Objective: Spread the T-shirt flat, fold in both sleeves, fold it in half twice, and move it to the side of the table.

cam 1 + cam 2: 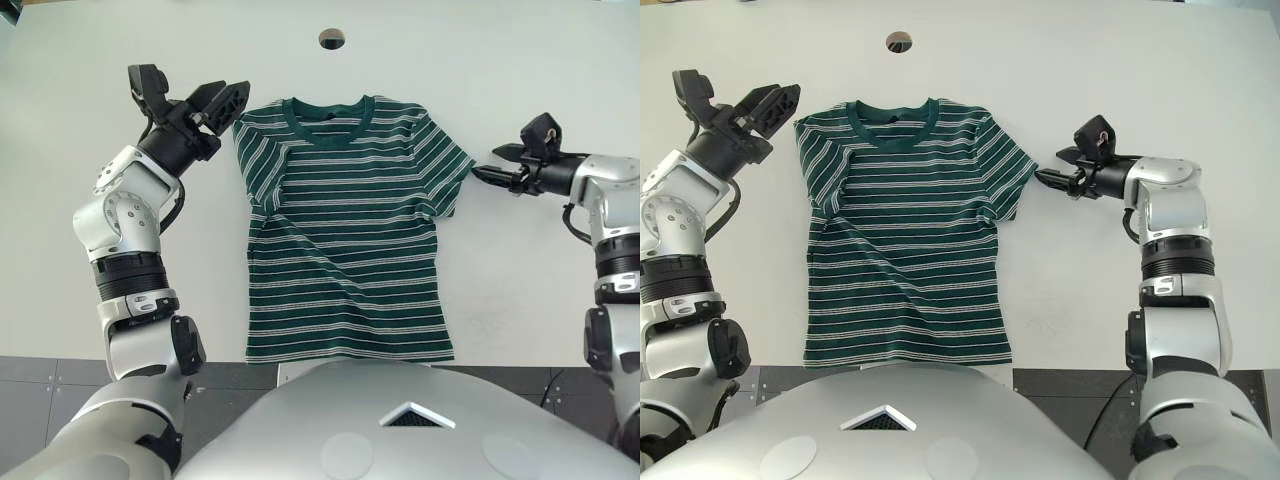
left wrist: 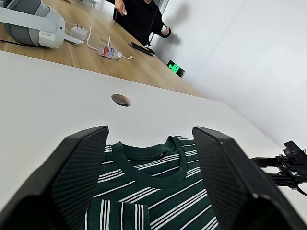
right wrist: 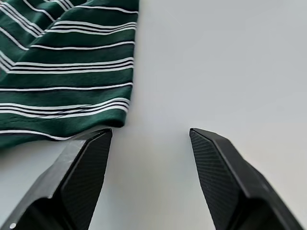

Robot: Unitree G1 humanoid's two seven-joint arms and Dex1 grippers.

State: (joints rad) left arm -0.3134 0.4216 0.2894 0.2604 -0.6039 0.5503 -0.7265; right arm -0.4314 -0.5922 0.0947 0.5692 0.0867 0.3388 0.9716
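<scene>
T-shirt (image 1: 345, 240) flat on table (image 1: 80, 60); L gripper (image 1: 232, 100), R gripper (image 1: 482, 163) beside, 1 each side.

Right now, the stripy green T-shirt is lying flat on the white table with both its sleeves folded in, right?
Not quite. Only the left sleeve of the T-shirt is folded in. The right sleeve sticks out sideways, near the right gripper. The left eye view shows it. The shirt does lie flat on the white table.
</scene>
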